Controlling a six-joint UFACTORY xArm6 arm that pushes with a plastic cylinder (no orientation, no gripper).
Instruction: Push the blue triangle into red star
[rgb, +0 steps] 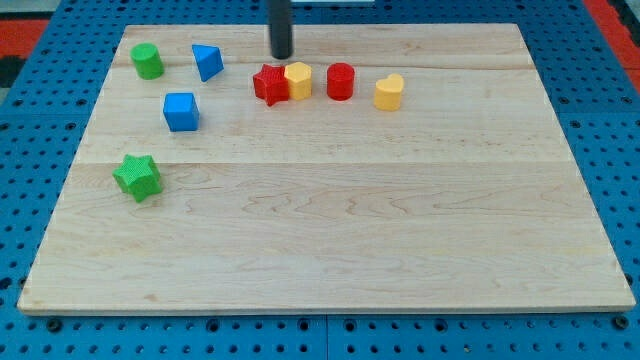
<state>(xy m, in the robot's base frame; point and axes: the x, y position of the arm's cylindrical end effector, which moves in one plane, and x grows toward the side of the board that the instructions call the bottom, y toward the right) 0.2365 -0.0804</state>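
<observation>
The blue triangle lies near the board's top left. The red star lies to its right and slightly lower, touching a yellow hexagon block on its right side. My tip comes down from the view's top and rests just above the red star, to the right of the blue triangle, touching neither.
A green cylinder sits left of the blue triangle. A blue cube lies below it, and a green star lower left. A red cylinder and a yellow heart lie right of the yellow hexagon. The wooden board sits on a blue pegboard.
</observation>
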